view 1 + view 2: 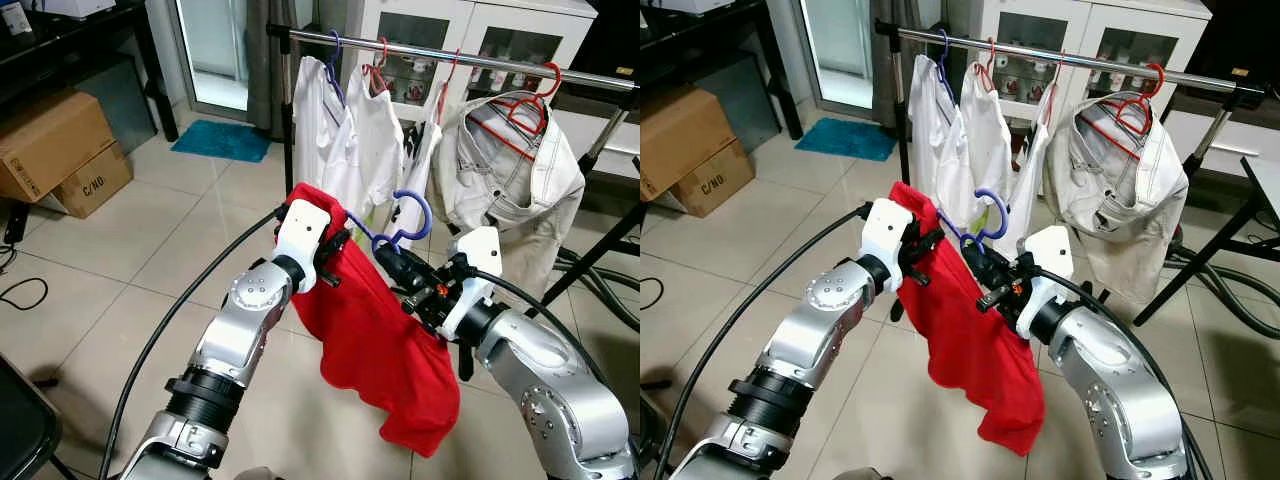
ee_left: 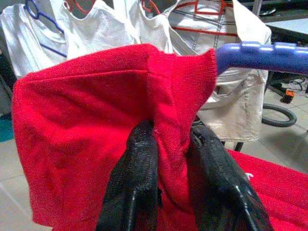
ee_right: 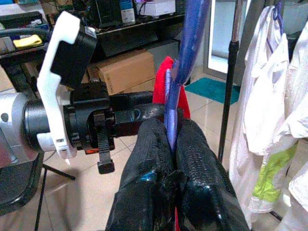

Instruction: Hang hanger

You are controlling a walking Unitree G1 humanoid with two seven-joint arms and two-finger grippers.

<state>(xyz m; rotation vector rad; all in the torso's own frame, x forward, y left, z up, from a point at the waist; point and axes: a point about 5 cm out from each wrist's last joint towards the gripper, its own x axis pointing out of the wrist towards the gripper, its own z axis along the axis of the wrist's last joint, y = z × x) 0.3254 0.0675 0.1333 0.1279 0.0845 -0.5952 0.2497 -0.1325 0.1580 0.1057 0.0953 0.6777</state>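
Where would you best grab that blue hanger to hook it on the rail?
Probably at the neck just under the hook of the blue hanger, from the robot's side. The hook rises free above the red shirt, and the right end effector already grips there.

My left gripper [image 2: 166,159] raised at chest height, fingers pinched closed, my right gripper [image 3: 171,144] opposite, fingers clamped together, both arms bent inward.

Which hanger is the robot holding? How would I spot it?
Find the metal clothes rail with white clothes hanging on it. In front of it, both grippers hold up a red shirt. The hanger is the blue one poking from its top, the only hanger not on the rail.
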